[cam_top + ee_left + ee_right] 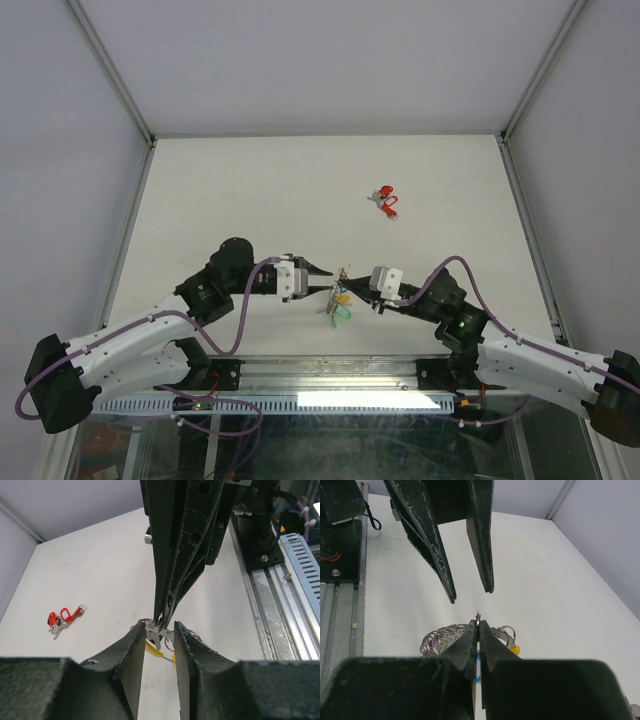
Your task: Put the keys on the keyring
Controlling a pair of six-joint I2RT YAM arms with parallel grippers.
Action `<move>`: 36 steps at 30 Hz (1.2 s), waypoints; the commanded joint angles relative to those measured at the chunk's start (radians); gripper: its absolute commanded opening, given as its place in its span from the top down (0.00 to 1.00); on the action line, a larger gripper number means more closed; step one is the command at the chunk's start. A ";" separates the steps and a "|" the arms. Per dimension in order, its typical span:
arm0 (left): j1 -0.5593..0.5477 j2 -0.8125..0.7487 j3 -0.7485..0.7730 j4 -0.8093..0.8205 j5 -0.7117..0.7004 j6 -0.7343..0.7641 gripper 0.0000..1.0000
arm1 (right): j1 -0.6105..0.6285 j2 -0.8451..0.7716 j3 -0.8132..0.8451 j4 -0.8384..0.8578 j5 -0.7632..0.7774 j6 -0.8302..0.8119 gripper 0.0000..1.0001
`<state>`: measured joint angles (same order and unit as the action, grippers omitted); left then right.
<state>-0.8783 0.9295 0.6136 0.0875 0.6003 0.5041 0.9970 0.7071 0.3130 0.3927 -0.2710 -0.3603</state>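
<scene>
Overhead view, centre of frame: two grippers meet tip to tip over a white table (250, 190). The right gripper (350, 287) is pinched tight on a thin metal part of the keyring (339, 303). The left gripper (330, 270) has its fingers parted either side of that part, clamping nothing. Red-tagged keys (384, 199) lie well apart, upper right.

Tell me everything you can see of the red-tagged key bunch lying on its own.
The red-tagged key bunch lies flat on the white table, in its far half and right of centre, touched by nothing else. Three glossy red plastic tags show, one rounded, one longer with a window, with a small silvery ring and a tiny metal key. Finer detail is too small to tell.
</scene>
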 commanded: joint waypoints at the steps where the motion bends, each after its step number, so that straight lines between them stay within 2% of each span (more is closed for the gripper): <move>1: -0.009 -0.036 -0.053 0.216 0.010 -0.119 0.71 | -0.009 -0.052 -0.014 0.159 -0.069 0.021 1.00; 5: -0.008 -0.056 -0.085 0.302 0.019 -0.159 0.72 | -0.014 -0.075 -0.031 0.224 -0.124 0.030 1.00; 18: -0.009 -0.061 -0.077 0.296 0.089 -0.143 0.67 | -0.017 -0.080 -0.038 0.336 -0.196 0.035 1.00; 27: -0.009 -0.033 -0.054 0.274 0.115 -0.128 0.85 | -0.017 -0.069 -0.032 0.340 -0.212 0.031 1.00; 33: -0.008 -0.020 -0.038 0.250 0.138 -0.114 0.89 | -0.017 -0.056 -0.021 0.336 -0.217 0.025 1.00; 36: -0.008 -0.011 -0.021 0.223 0.153 -0.093 0.96 | -0.017 -0.045 -0.010 0.313 -0.224 0.017 1.00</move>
<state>-0.8772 0.8978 0.5339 0.3248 0.6933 0.3817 0.9764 0.6544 0.2638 0.6201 -0.4644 -0.3386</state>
